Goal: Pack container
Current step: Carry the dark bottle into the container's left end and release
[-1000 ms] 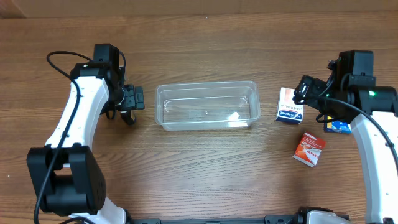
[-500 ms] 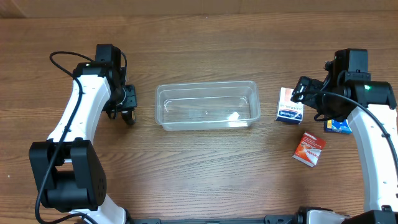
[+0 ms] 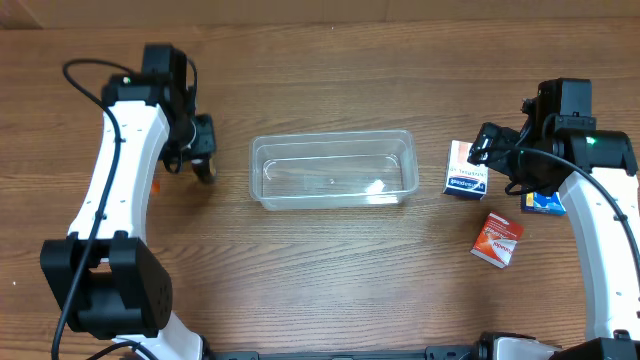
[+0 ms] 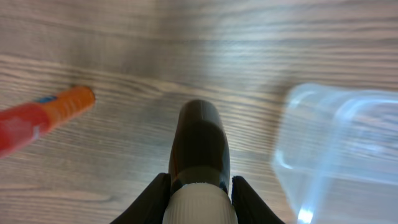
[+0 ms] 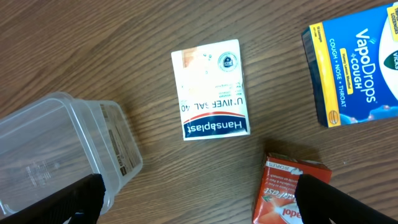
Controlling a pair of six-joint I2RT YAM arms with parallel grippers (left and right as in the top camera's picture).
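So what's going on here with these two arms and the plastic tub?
Two robot arms are packing small items into a clear tub, which is empty so far. The left claw grips a dark bottle just beside the tub's left end, and an orange tube lies nearby. The right claw is open above three boxes to the tub's right: a white box, a blue box and a red box, none picked up yet.

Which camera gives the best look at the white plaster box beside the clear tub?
The right wrist view: the plaster box lies fully in sight there, with its print readable. The overhead view shows the box small, with its upper right corner under the right arm. The left wrist view does not show it.
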